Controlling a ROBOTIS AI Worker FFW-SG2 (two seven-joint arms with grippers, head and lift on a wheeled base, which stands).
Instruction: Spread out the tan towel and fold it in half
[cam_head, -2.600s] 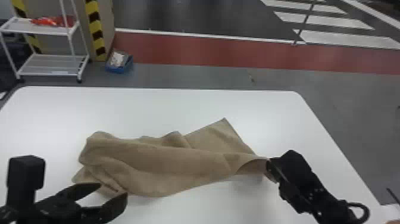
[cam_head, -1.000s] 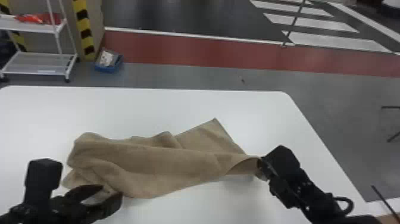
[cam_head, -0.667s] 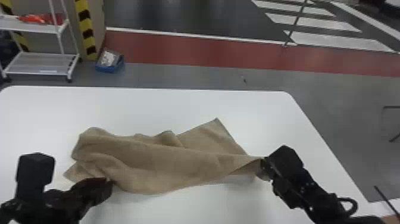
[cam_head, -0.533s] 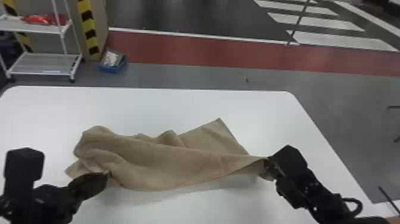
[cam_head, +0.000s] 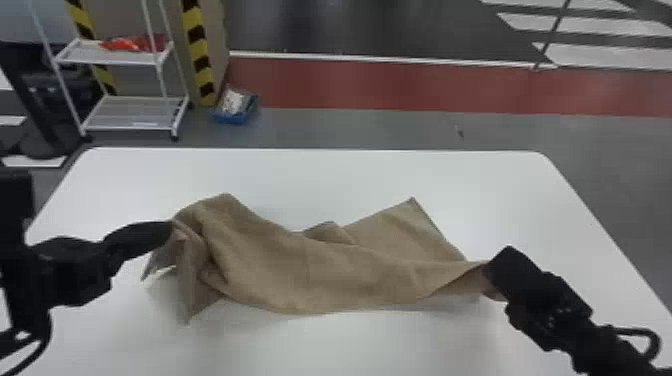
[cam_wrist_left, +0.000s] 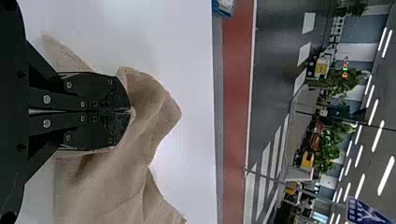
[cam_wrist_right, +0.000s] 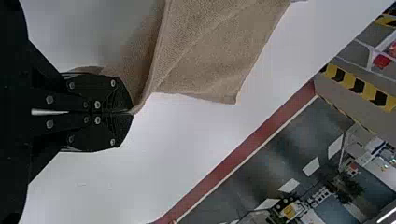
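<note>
Tan towel (cam_head: 300, 272) lay bunched and uneven across the middle of the white surface (cam_head: 350, 345), stretched left to right between the two grippers, not flat. Left end raised, crumpled into deep folds, with loose flaps hanging down on the near side. Long soft creases ran along the middle; near edge bowed in a shallow curve. Toward the right, a smoother part spread to the far side and ended in a pointed corner. Right end narrowed to a folded-over edge. Cloth plain, with a fine nap in the right wrist view.

Left gripper (cam_head: 171, 229) was closed, pinching the towel's left end. Right gripper (cam_head: 487, 276) was closed too, pinching the right end near the right side of the surface.

Beyond the far edge, at left: white rack (cam_head: 132, 112) with a red-orange item (cam_head: 131, 44) on its upper shelf, and a blue bin (cam_head: 231, 118) on the floor just right of it.
</note>
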